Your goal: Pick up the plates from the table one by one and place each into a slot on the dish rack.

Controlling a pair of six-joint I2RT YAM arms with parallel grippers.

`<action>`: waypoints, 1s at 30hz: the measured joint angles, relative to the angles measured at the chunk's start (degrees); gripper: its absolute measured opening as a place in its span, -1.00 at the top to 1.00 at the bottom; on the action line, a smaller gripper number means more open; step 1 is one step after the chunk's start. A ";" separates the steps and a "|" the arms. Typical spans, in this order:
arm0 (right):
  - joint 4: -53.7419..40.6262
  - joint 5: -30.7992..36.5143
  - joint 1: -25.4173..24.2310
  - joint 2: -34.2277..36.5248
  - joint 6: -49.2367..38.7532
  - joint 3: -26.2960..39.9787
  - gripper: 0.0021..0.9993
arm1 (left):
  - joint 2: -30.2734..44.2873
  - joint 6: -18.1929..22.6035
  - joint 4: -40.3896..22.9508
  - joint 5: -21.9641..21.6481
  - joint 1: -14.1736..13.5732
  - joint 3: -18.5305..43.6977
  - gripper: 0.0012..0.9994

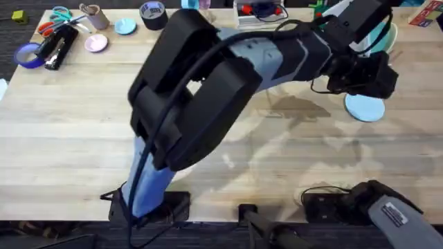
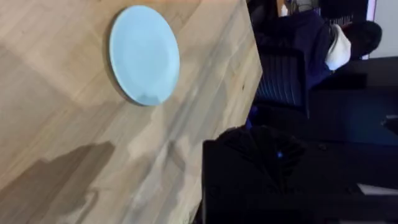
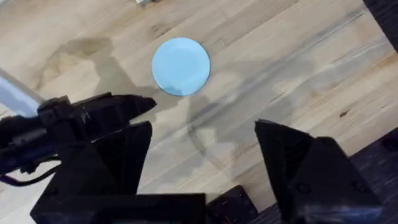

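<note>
A light blue plate (image 1: 365,108) lies flat on the pale wooden table (image 1: 69,138) at the far right. It shows as a round disc in the left wrist view (image 2: 144,55) and in the right wrist view (image 3: 181,66). My left arm reaches across from the lower left, and my left gripper (image 1: 361,72) hovers just behind the plate. My right gripper (image 3: 199,168) stands open with nothing between its black fingers (image 3: 118,162), raised at the table's front right (image 1: 324,204). The dish rack is hidden.
A teal round thing (image 1: 385,34) peeks out behind the left arm at the back right. Scissors (image 1: 52,22), a purple tape roll (image 1: 28,55), a black tape roll (image 1: 152,14) and small pink (image 1: 95,43) and blue (image 1: 125,26) discs lie at the back left. The table's right edge (image 2: 249,81) runs well away from the plate.
</note>
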 joint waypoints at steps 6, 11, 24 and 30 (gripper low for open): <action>0.00 -0.01 0.00 0.00 0.02 0.00 -0.99 | 5.73 -0.36 0.13 -0.63 -0.48 5.85 0.93; 0.00 0.01 0.00 0.00 0.02 0.00 -0.99 | 11.11 -0.56 -0.33 -1.12 -0.66 10.63 0.93; 0.00 -0.02 0.00 0.00 1.05 0.00 -0.99 | 13.55 -0.58 -0.21 -2.63 -0.66 12.77 0.93; 0.00 -0.02 0.00 0.00 1.09 0.00 -0.99 | 15.19 -0.51 0.00 -2.99 -0.57 12.86 0.93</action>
